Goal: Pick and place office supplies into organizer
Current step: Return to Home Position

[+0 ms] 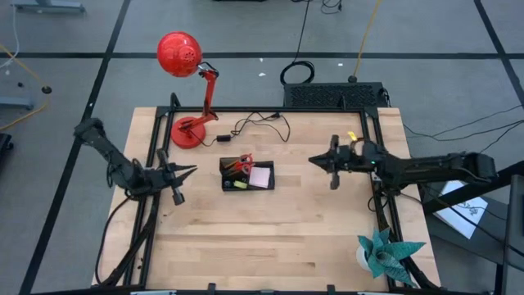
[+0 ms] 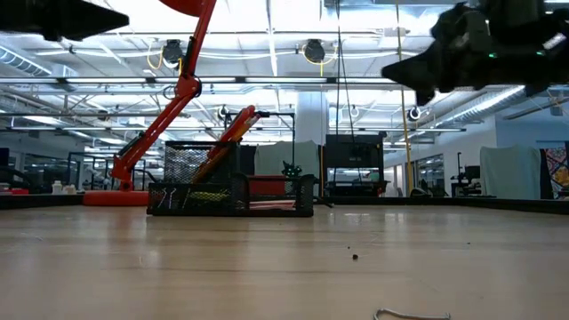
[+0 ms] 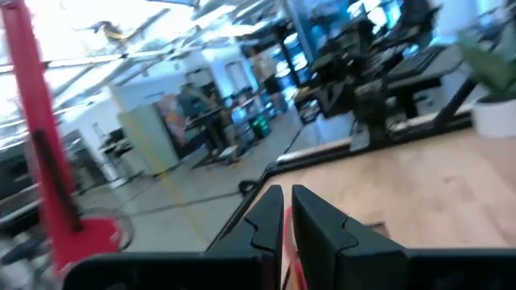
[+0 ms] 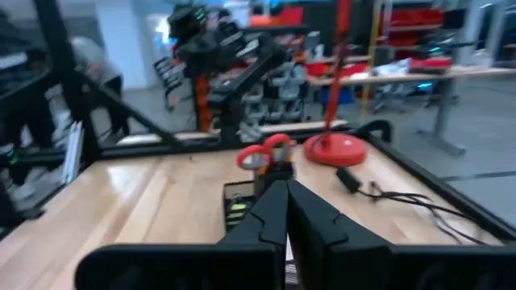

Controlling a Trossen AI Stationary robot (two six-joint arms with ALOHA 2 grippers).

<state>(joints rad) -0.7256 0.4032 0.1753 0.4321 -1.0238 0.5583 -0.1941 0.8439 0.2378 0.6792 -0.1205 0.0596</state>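
1. The organizer is a small black rectangular tray of wire mesh; one end rises as a taller upright compartment, the rest is low and flat.
2. It stands near the middle of the table, between the two grippers and apart from both.
3. Red-handled scissors lean tilted out of the upright compartment; a pale pink sticky-note pad lies flat in the low section; a small yellow-green piece lies beside the pad.
4. The table is pale wood, laid in long planks, matte and lightly grained, with a dark metal frame around it.
5. A glossy red desk lamp with a round shade stands at the far edge; its thin black cable curls over the wood; a teal leafy plant sits at the near right corner.
6. Around it lies grey floor with dark lines; beyond, a workshop with strip lights and racks.
7. The left gripper hovers left of the organizer, fingers drawn to a narrow slit, holding nothing.
8. The right gripper hovers to its right, fingers pressed together, empty.
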